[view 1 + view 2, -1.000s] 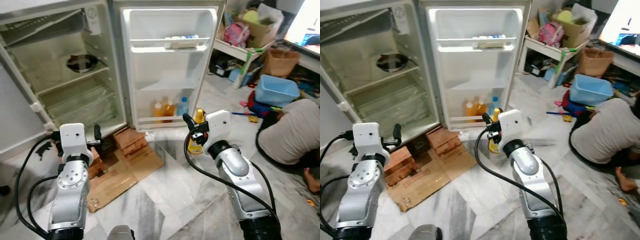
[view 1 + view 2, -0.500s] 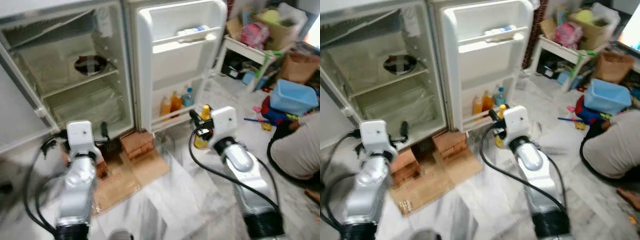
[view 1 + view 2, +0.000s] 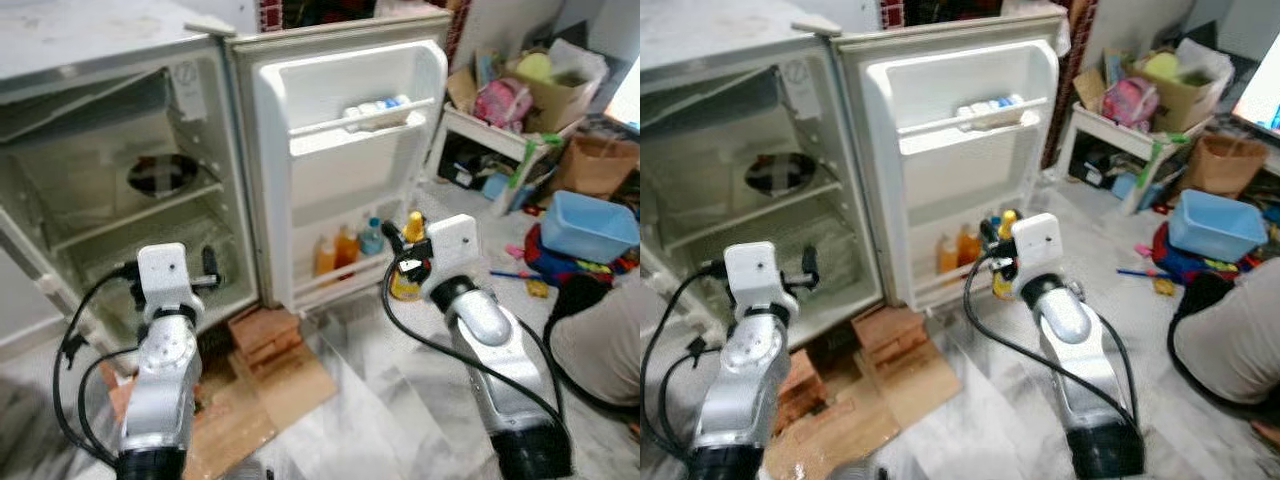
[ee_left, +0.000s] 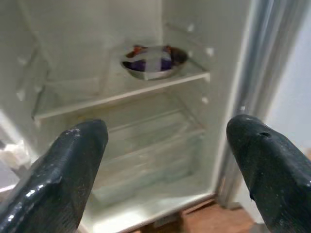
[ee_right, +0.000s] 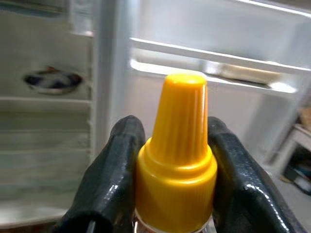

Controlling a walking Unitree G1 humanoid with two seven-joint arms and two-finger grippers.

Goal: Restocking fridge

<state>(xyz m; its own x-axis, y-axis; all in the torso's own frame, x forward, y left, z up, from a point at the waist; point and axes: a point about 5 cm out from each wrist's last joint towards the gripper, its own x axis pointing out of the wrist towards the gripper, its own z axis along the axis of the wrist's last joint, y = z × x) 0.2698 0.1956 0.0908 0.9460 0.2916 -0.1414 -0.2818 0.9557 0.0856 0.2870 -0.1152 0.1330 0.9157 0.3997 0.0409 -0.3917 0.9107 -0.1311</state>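
Right claw (image 5: 176, 160) gripping a yellow-capped bottle (image 3: 408, 262) beside the open fridge door (image 3: 350, 150); left claw (image 4: 165, 160) gaping wide, facing a bowl (image 4: 153, 61) on the fridge shelf (image 4: 121, 94).

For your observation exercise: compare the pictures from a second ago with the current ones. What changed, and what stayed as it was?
The head camera shifted, so the open fridge now sits lower in view. No object visibly moved. The right gripper still clamps the yellow-capped bottle near the door shelf bottles; the left gripper stays open and empty.
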